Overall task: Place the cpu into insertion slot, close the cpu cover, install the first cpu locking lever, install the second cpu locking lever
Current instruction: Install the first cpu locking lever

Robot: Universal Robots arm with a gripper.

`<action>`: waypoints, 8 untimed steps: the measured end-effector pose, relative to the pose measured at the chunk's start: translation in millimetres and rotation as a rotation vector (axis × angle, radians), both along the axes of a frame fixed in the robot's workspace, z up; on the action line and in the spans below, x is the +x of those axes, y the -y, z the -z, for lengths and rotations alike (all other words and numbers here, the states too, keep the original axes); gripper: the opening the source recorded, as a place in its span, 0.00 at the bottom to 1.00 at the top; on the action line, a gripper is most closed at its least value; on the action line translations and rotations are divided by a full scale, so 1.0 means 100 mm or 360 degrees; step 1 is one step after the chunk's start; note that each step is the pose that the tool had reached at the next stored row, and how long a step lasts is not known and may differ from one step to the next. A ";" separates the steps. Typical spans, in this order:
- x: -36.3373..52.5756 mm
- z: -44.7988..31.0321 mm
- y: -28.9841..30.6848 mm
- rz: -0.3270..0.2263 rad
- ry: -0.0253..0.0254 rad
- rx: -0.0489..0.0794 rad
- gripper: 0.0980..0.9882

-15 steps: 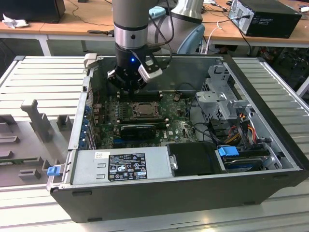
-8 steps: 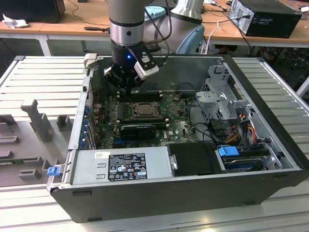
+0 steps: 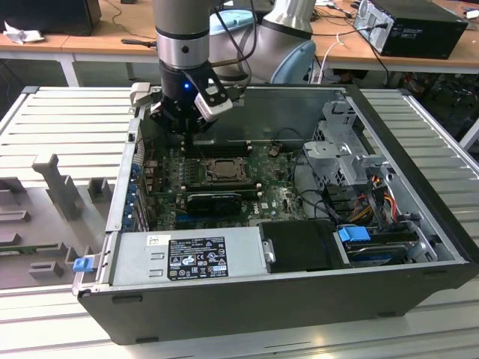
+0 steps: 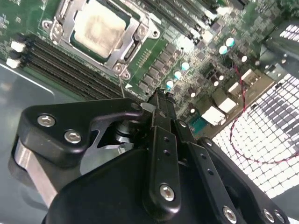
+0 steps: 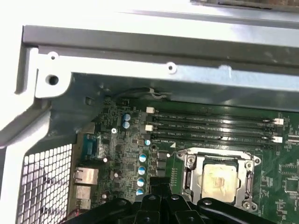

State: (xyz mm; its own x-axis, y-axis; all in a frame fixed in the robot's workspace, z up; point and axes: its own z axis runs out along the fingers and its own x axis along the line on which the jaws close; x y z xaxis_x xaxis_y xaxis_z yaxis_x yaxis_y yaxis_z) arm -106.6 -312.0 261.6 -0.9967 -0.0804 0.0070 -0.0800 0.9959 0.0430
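Though dim in the exterior view, cpu (image 4: 99, 29) pale in the second wrist view; end effector (image 4: 161, 99) narrow, empty.

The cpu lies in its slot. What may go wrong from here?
1. The shut pincer hangs over small capacitors near the cover; a low sideways move might strike them.
2. The case wall stands close behind the arm, so a wide swing may hit it.
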 end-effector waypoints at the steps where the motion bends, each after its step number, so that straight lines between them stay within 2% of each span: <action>1: -0.003 0.004 -0.014 0.0000 0.00001 0.0000 0.01; 8: -0.022 0.062 -0.151 0.0002 0.00001 0.0000 0.01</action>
State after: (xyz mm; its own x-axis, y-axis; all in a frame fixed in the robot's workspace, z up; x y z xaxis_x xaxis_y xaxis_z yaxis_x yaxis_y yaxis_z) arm -108.8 -296.9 255.4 -0.9968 -0.0792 0.0070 -0.0789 0.9960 0.0431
